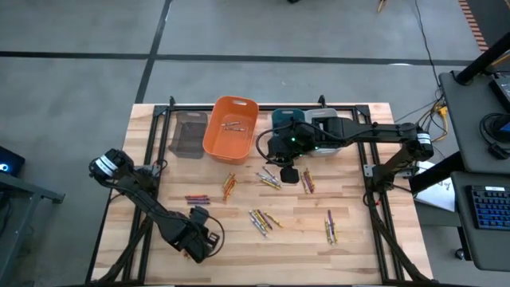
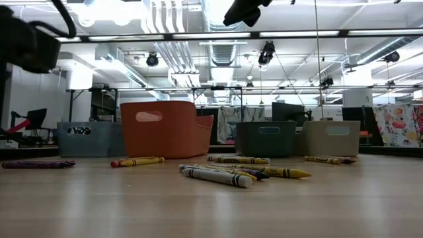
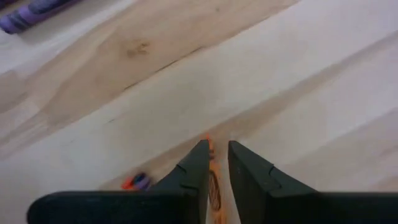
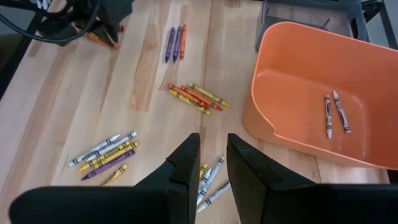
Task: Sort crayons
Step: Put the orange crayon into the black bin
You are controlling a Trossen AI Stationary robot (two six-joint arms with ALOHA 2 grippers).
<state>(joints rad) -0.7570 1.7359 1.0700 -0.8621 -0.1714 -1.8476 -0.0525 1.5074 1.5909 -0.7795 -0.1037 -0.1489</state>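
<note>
Crayons (image 1: 265, 219) lie in loose clusters across the worktop (image 1: 358, 247); two rest inside the orange bin (image 1: 231, 126). The left gripper (image 3: 214, 163), low at the near edge, has its jaws slightly open above an orange crayon (image 3: 213, 186). The right gripper (image 4: 211, 163) hangs beside the bin, jaws slightly apart, empty.

Pale wood desk (image 1: 351, 247) on grey concrete floor (image 1: 72, 80) crossed by dark seam lines; right of desk, side table with keyboard (image 1: 484, 209); above desk level, open ceiling with silver ducts (image 2: 218, 26) and bright strip lights (image 2: 297, 33).
</note>
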